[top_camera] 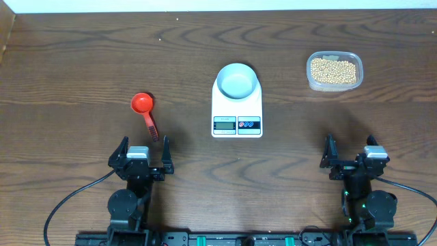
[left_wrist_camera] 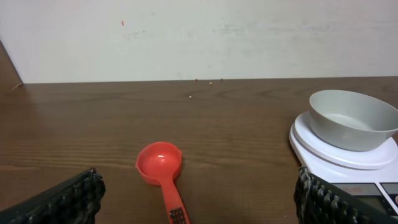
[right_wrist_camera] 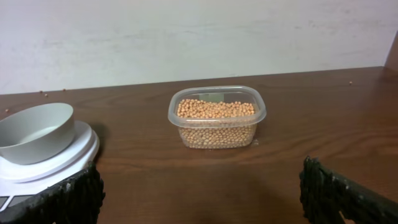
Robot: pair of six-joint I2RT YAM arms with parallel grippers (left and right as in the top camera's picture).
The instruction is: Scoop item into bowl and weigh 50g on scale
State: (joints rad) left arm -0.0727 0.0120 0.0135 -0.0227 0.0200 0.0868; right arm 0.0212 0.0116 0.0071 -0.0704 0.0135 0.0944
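The pale blue-grey bowl [top_camera: 238, 80] stands empty on the white scale [top_camera: 237, 109] at the table's middle; both also show in the left wrist view, bowl [left_wrist_camera: 351, 118] on scale [left_wrist_camera: 323, 152], and in the right wrist view, bowl [right_wrist_camera: 34, 132] on scale [right_wrist_camera: 59, 158]. The tan beans [top_camera: 333, 70] fill a clear plastic tub [right_wrist_camera: 217, 117] at the far right. A red scoop [top_camera: 145, 109] lies left of the scale, just ahead of my left gripper [top_camera: 145, 152], which is open and empty [left_wrist_camera: 199, 202]. My right gripper [top_camera: 349, 154] is open and empty [right_wrist_camera: 202, 193], well short of the tub.
A few stray beans [left_wrist_camera: 205, 81] lie along the table's far edge by the white wall. Bare dark wood table [top_camera: 82, 61] lies between the objects.
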